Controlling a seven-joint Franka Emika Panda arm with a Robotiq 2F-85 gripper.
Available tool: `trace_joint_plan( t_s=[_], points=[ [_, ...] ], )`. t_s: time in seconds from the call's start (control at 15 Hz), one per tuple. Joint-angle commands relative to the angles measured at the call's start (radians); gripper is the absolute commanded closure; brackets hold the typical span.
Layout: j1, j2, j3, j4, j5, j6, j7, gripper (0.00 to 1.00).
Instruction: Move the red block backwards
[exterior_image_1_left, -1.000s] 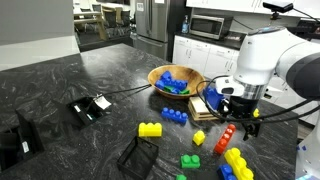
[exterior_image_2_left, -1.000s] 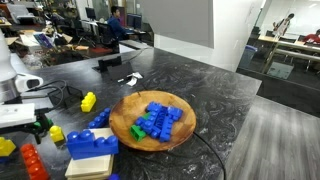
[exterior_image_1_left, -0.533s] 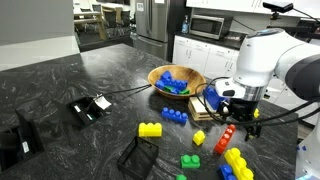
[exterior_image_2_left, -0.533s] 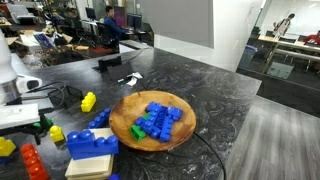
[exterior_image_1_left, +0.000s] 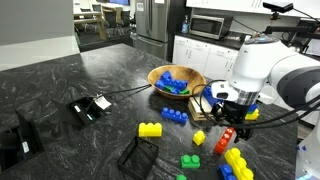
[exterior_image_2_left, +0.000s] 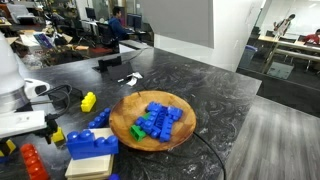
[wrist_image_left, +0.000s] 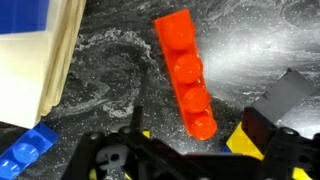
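Note:
The red block (wrist_image_left: 185, 72) lies flat on the dark marble counter, its row of studs facing up. In the wrist view its near end sits between my gripper's (wrist_image_left: 198, 124) two black fingers, which are spread apart and hold nothing. In an exterior view the gripper (exterior_image_1_left: 229, 120) hangs just above the red block (exterior_image_1_left: 226, 138), beside yellow bricks (exterior_image_1_left: 238, 162). The red block also shows at the lower left corner in an exterior view (exterior_image_2_left: 33, 160), with the white arm (exterior_image_2_left: 12, 75) above it.
A wooden bowl (exterior_image_1_left: 160, 72) of blue and green bricks stands behind the gripper. A cream block with a blue brick (exterior_image_2_left: 90, 143) on top is close by. A yellow brick (exterior_image_1_left: 150, 130), a green brick (exterior_image_1_left: 189, 161), a black frame (exterior_image_1_left: 138, 155) and cables lie on the counter.
The arm has shifted slightly sideways and leaned in over the red block. The block has not moved.

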Motion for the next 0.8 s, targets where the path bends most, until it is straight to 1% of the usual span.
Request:
trace_joint_plan(
  t_s=[0.0, 0.4, 0.53, 0.6, 0.67, 0.73],
  points=[
    [-0.007, 0.017, 0.011, -0.038, 0.014, 0.061, 0.010, 0.00],
    [-0.002, 0.039, 0.011, -0.073, 0.028, 0.080, 0.009, 0.00],
    [-0.003, 0.039, 0.011, -0.084, 0.035, 0.105, 0.013, 0.00],
    [-0.004, 0.039, 0.012, -0.089, 0.037, 0.117, 0.018, 0.03],
    [-0.005, 0.049, 0.012, -0.078, 0.038, 0.128, 0.021, 0.26],
    [-0.004, 0.048, 0.011, -0.080, 0.040, 0.141, 0.025, 0.27]
  ],
)
